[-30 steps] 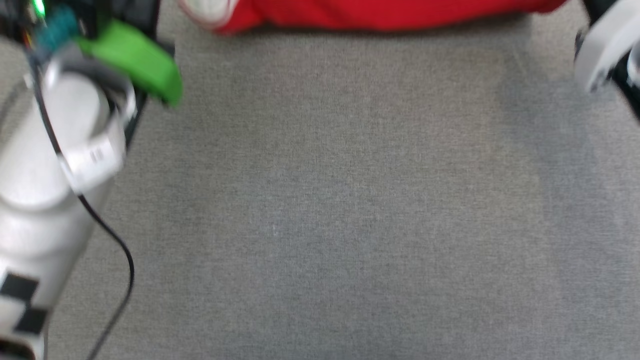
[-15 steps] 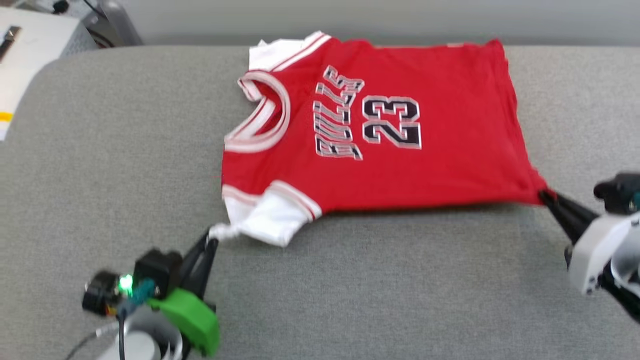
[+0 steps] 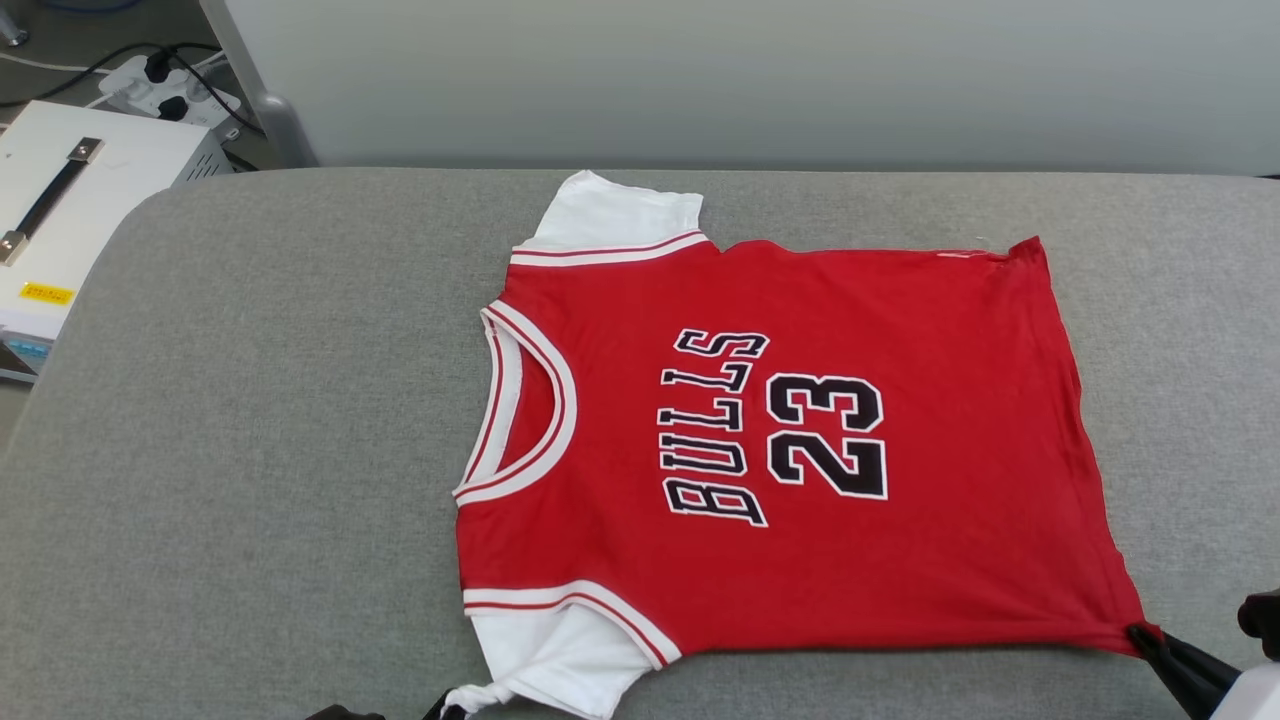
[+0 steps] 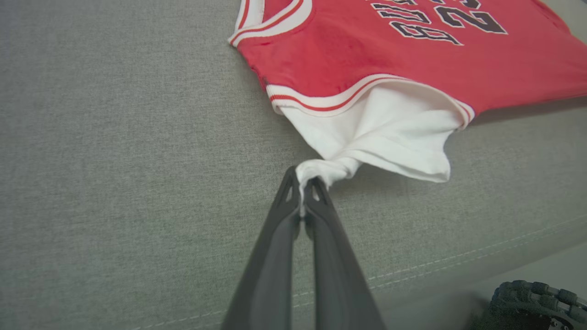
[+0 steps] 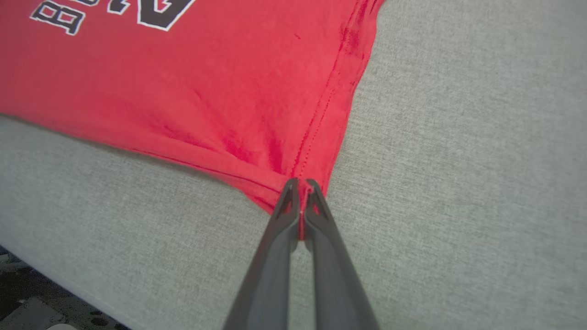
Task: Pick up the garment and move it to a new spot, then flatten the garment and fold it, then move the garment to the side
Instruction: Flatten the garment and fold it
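Note:
The garment [image 3: 800,440] is a red jersey with white sleeves and black lettering, spread nearly flat on the grey cushioned surface [image 3: 250,450], neck toward the left. My left gripper [image 4: 301,183] is shut on the bunched tip of its near white sleeve [image 4: 380,133]. In the head view that gripper [image 3: 440,706] just peeks in at the bottom edge. My right gripper [image 5: 300,185] is shut on the garment's [image 5: 206,91] near hem corner, and it shows at the lower right of the head view [image 3: 1140,635].
A white case with a black handle [image 3: 70,200] stands off the surface's far left corner, with cables and a power strip [image 3: 160,85] behind it. A pale wall [image 3: 750,80] runs along the far edge. The surface's front seam [image 4: 458,256] lies near the left gripper.
The head camera has tilted up from the bare surface to the whole garment. Both grippers stay shut on their corners, and the garment now lies flatter and nearer the view's bottom.

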Controlling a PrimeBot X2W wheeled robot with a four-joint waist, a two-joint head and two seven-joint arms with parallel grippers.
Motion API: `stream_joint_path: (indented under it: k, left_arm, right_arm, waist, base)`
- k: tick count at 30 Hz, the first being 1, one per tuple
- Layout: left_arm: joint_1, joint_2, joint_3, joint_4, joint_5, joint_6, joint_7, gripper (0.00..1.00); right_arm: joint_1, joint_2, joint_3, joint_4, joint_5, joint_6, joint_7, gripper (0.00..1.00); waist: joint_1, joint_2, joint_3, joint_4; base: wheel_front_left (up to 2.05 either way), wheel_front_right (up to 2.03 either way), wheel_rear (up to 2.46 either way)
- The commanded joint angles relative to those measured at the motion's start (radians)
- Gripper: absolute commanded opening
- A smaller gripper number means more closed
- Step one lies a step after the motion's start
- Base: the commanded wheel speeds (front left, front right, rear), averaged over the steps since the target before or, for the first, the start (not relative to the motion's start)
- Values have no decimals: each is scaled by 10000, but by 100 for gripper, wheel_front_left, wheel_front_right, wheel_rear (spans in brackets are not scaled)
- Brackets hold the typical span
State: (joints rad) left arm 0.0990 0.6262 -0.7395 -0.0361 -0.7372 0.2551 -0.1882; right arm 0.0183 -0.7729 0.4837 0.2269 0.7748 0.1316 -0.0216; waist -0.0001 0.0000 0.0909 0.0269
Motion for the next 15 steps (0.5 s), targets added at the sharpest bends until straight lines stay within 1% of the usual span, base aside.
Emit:
stream_joint_path:
  k: [1, 4, 7, 11, 12, 15]
  left_arm:
    - [70, 15, 17, -25, -28, 83, 11, 0]
    - [-225, 8, 54, 7, 125, 51, -45, 0]
    - [-991, 78, 76, 70, 467, -189, -39, 0]
    - [-2348, 47, 205, 361, 787, -647, 39, 0]
    - [-2730, 19, 213, 498, 852, -816, 82, 0]
    - [-3757, -75, 277, 950, 1043, -1207, 121, 0]
  right_arm:
    - [328, 94, -272, -231, -157, -9, 165, 0]
    - [734, 420, -921, -728, -513, -9, 517, 0]
    - [767, 770, -1661, -1279, -815, -9, 871, 0]
    - [448, 1111, -2503, -1917, -1028, -9, 1398, 0]
    - [296, 1192, -2681, -2057, -1052, -9, 1557, 0]
    - [-211, 1369, -3045, -2306, -1019, -9, 1954, 0]
  waist:
    - [1, 0, 88, 20]
    - [1, 0, 217, 28]
    - [1, 0, 366, 52]
    - [1, 0, 642, 20]
    - [1, 0, 754, -22]
    - [1, 0, 1102, -135]
  base:
    - [0, 0, 0]
    - [0, 0, 0]
    - [0, 0, 0]
    - [0, 0, 0]
    - [0, 0, 0]
    - [0, 0, 0]
